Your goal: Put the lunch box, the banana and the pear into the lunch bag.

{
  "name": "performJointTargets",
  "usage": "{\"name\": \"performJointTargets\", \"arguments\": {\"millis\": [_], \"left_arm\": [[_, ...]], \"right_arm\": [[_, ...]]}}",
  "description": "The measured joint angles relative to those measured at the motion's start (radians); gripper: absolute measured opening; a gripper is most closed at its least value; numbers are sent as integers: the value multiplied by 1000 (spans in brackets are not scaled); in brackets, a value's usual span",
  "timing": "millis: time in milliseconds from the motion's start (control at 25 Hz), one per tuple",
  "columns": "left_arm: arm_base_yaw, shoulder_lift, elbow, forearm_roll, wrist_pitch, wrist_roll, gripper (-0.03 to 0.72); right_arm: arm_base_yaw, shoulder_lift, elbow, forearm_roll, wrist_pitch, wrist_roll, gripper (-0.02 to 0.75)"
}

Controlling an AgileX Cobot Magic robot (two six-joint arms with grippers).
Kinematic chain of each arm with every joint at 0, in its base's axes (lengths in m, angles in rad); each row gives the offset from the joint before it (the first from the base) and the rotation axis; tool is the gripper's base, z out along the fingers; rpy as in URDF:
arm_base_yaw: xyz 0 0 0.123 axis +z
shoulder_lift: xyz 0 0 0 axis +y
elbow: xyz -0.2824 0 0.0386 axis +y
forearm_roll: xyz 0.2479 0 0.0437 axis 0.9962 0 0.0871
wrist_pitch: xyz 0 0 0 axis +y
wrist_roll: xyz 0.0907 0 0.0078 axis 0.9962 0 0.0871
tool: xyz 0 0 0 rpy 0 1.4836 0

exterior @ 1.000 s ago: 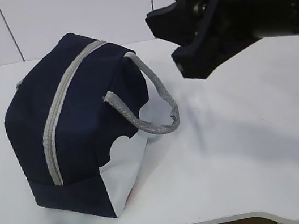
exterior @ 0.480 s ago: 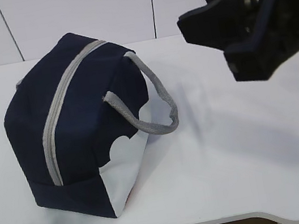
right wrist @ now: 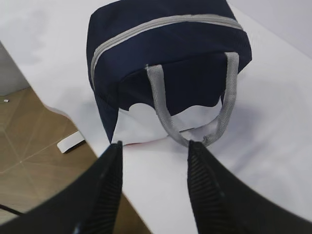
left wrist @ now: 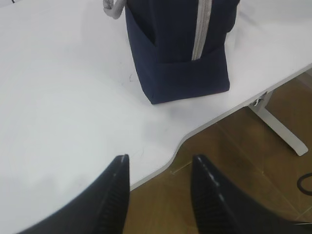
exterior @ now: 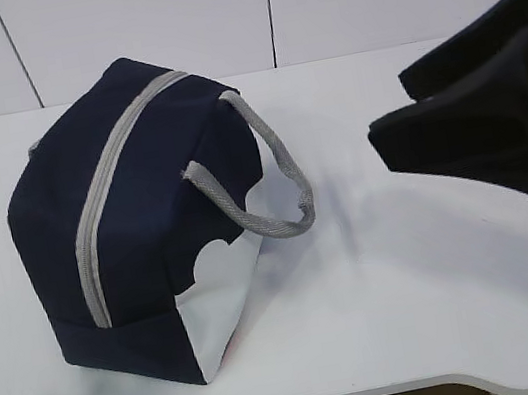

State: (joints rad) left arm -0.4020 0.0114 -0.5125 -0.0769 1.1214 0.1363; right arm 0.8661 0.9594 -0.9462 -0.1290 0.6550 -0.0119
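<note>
The navy lunch bag (exterior: 138, 229) stands on the white table (exterior: 410, 284) with its grey zipper (exterior: 102, 199) shut along the top. It also shows in the left wrist view (left wrist: 180, 48) and the right wrist view (right wrist: 165, 58). A grey handle (exterior: 271, 181) droops over its white side panel. My right gripper (exterior: 386, 111) hovers open and empty to the right of the bag, well clear of it; the same gripper (right wrist: 155, 144) looks down on the handle (right wrist: 195, 112). My left gripper (left wrist: 160, 158) is open and empty over the table's front edge. The lunch box, banana and pear are out of view.
The table's curved front edge (left wrist: 195, 131) runs below the bag, with brown floor (left wrist: 253, 161) and a white table leg (left wrist: 278, 129) beyond it. A white wall (exterior: 213, 13) stands behind the table.
My right gripper has drawn back to the right and downward, away from the bag. The bag and the left gripper have not moved.
</note>
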Motion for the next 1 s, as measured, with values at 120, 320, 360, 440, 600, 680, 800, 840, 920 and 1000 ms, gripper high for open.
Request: {"name": "performJointTargets", "arguments": {"millis": [120, 320, 360, 440, 600, 680, 800, 840, 920, 1000], "left_arm": [[0, 0, 0, 2, 0, 0, 314], [0, 0, 0, 2, 0, 0, 299], [0, 0, 0, 2, 0, 0, 298], [0, 0, 0, 2, 0, 0, 297], [0, 0, 0, 2, 0, 0, 296], [0, 0, 0, 2, 0, 0, 296], [0, 0, 0, 2, 0, 0, 292], [0, 0, 0, 2, 0, 0, 288], [0, 0, 0, 2, 0, 0, 279], [0, 0, 0, 2, 0, 0, 272]], "right_arm": [[0, -23, 0, 25, 29, -22, 365], [0, -68, 0, 32, 38, -40, 364], [0, -78, 0, 32, 44, -42, 364], [0, -95, 0, 34, 56, -44, 364], [0, -110, 0, 37, 102, -44, 364], [0, -120, 0, 42, 120, -46, 362], [0, -140, 0, 51, 132, -46, 358], [0, -146, 0, 58, 136, -46, 357], [-17, -155, 0, 85, 143, -48, 357], [-53, -157, 0, 143, 145, -63, 356]]}}
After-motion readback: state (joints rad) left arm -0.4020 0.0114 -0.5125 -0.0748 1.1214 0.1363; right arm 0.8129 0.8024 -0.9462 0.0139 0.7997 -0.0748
